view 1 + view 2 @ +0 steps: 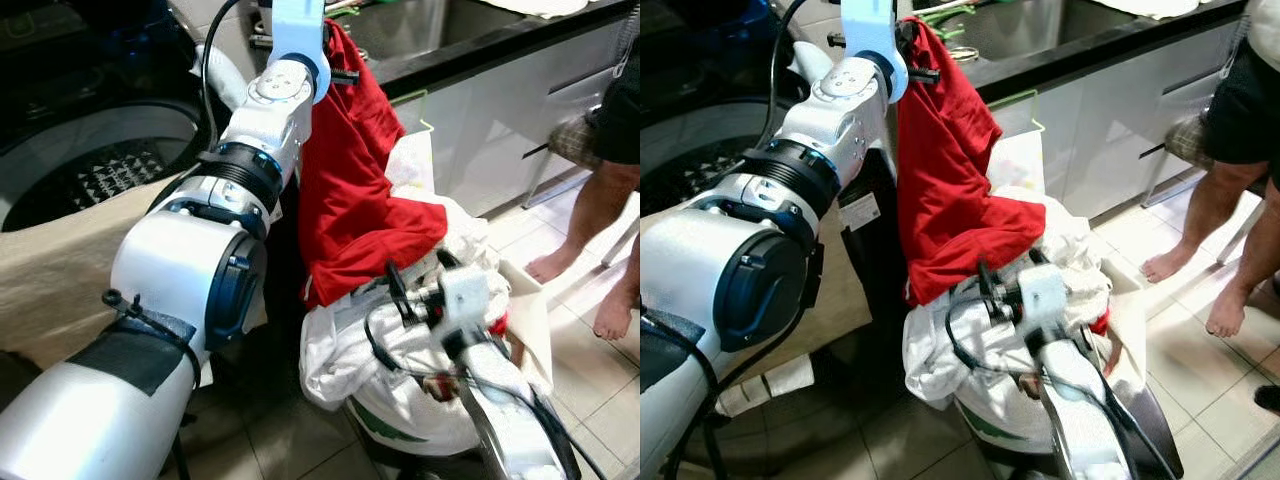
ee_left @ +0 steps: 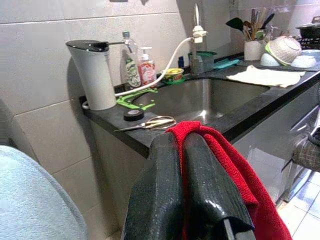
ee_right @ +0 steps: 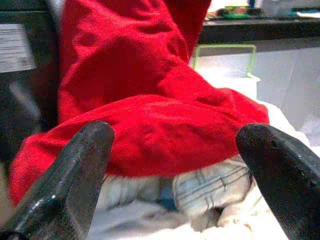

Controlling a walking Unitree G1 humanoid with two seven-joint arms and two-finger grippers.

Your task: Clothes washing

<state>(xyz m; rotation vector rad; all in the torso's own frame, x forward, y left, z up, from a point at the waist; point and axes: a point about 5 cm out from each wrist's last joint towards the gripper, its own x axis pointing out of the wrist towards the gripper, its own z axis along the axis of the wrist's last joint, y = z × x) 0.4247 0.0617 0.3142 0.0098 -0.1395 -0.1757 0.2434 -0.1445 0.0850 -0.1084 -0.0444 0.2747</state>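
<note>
A red garment (image 1: 350,190) hangs from my left gripper (image 2: 181,142), which is shut on its top edge, raised beside the counter. Its lower part drapes over a pile of white laundry (image 1: 400,340) in a basket. My right gripper (image 3: 175,150) is open, its two black fingers (image 3: 75,170) spread just in front of the red cloth (image 3: 165,120) and the white clothes below it. The washing machine (image 1: 90,165) stands at the left with its drum open.
A dark counter with a steel sink (image 2: 200,100), bottles and scissors (image 2: 150,123) runs behind. A person's bare legs (image 1: 590,230) stand on the tiled floor at the right. A beige cloth (image 1: 60,280) drapes over the washer's front.
</note>
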